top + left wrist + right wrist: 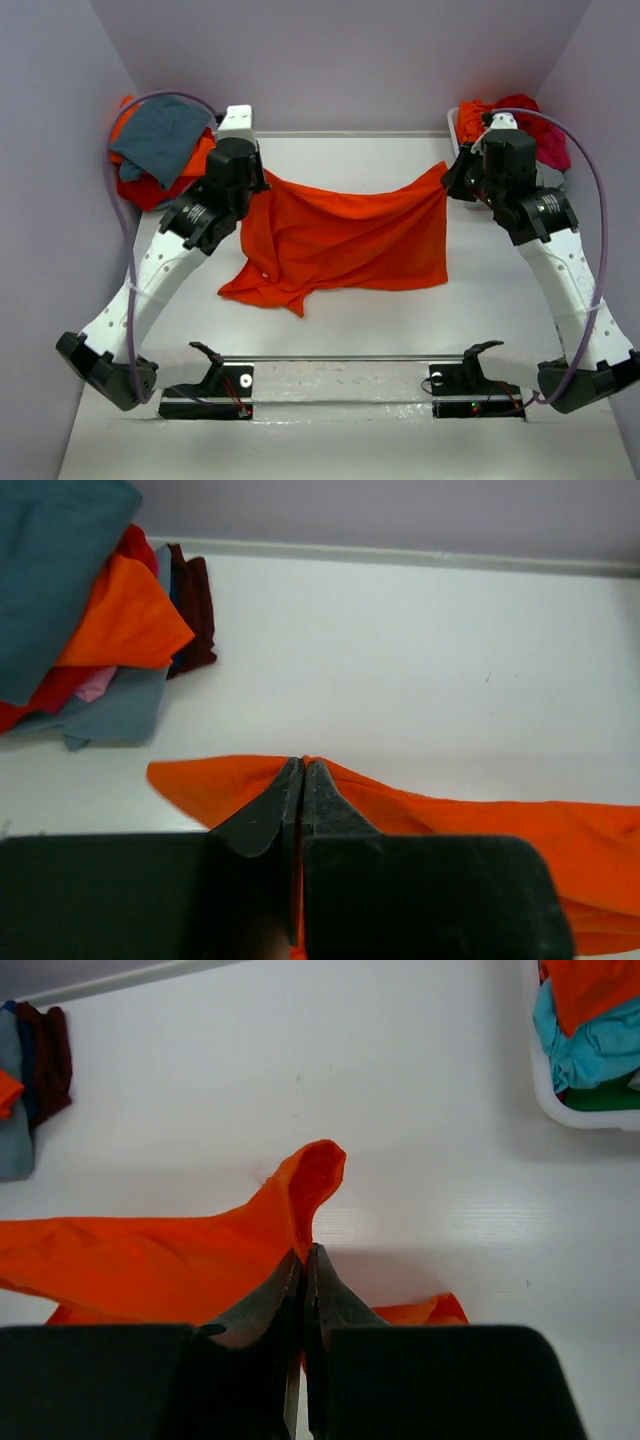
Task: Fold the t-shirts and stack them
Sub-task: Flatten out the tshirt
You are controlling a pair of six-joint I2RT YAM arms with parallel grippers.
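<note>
Orange t-shirt [340, 235] — rumpled, corners in left claw [303, 764] and right claw [303, 1253]

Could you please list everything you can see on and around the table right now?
orange t-shirt: one, bright orange, table centre, stretched between both grippers
shirt pile: several, teal-grey on top, orange, red and dark maroon beneath, far-left corner
white bin: one, white, far-right corner
bin shirts: several, red, orange, turquoise, green, heaped inside the bin
table: one, white, under everything
left gripper: one, black, shut on the shirt's left edge
right gripper: one, black, shut on its right edge
</note>
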